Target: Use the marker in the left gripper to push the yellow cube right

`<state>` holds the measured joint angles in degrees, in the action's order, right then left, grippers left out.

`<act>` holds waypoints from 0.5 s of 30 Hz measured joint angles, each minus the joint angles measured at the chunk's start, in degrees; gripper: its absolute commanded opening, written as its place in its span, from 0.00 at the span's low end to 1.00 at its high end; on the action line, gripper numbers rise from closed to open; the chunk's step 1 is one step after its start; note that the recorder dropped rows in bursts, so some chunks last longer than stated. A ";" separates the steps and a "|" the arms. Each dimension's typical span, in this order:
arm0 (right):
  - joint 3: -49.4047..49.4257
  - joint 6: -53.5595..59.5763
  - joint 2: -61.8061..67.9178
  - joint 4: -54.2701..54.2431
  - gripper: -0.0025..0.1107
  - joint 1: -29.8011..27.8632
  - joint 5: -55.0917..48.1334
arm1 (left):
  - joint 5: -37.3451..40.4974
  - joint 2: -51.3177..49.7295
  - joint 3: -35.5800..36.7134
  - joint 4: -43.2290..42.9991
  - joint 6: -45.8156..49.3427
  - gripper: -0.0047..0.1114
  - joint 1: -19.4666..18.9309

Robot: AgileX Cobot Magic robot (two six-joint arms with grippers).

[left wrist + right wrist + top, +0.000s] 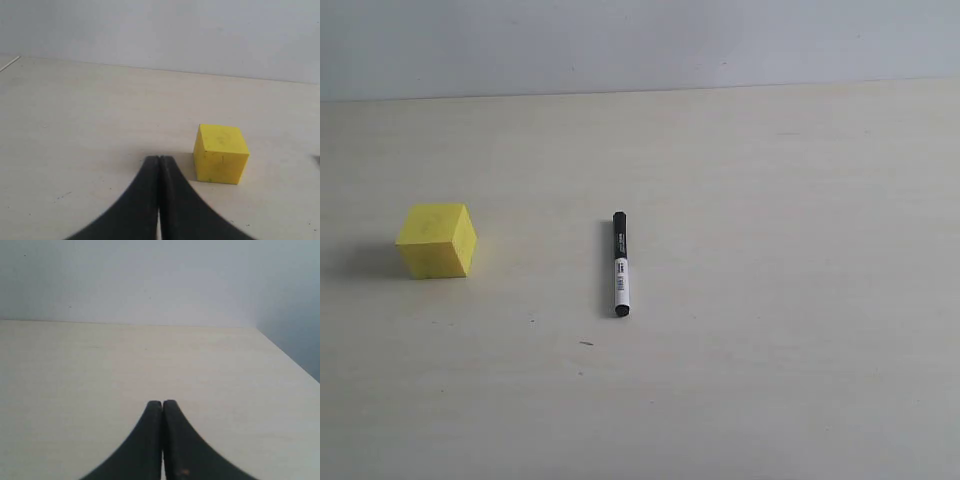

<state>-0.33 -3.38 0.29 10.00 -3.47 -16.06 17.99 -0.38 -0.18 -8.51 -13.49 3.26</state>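
The yellow cube (437,240) sits on the pale table at the left of the exterior view. The marker (620,264), white barrel with black cap, lies flat near the table's middle, well to the right of the cube, with nothing holding it. No arm shows in the exterior view. In the left wrist view my left gripper (159,159) is shut with nothing between its fingers, and the yellow cube (221,153) stands just beyond and beside its tips. My right gripper (162,403) is shut and empty over bare table.
The light wooden table (770,200) runs back to a plain grey-white wall (640,40). The right wrist view shows the table's edge (290,360) where it meets a darker wall. A dark speck (318,159) sits at the left wrist view's border.
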 measured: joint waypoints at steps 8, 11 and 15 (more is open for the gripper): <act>0.00 0.00 0.00 0.00 0.02 0.00 0.00 | 0.00 0.00 0.00 0.00 0.00 0.04 -0.83; 0.00 0.00 0.00 0.00 0.02 0.00 0.00 | 0.00 0.00 0.00 0.00 0.00 0.04 -0.85; 0.00 0.00 0.00 0.00 0.02 0.00 0.00 | 0.00 0.00 0.00 0.00 0.00 0.04 -0.85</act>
<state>-0.33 -3.38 0.29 10.00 -3.47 -16.06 17.99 -0.38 -0.18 -8.51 -13.49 2.42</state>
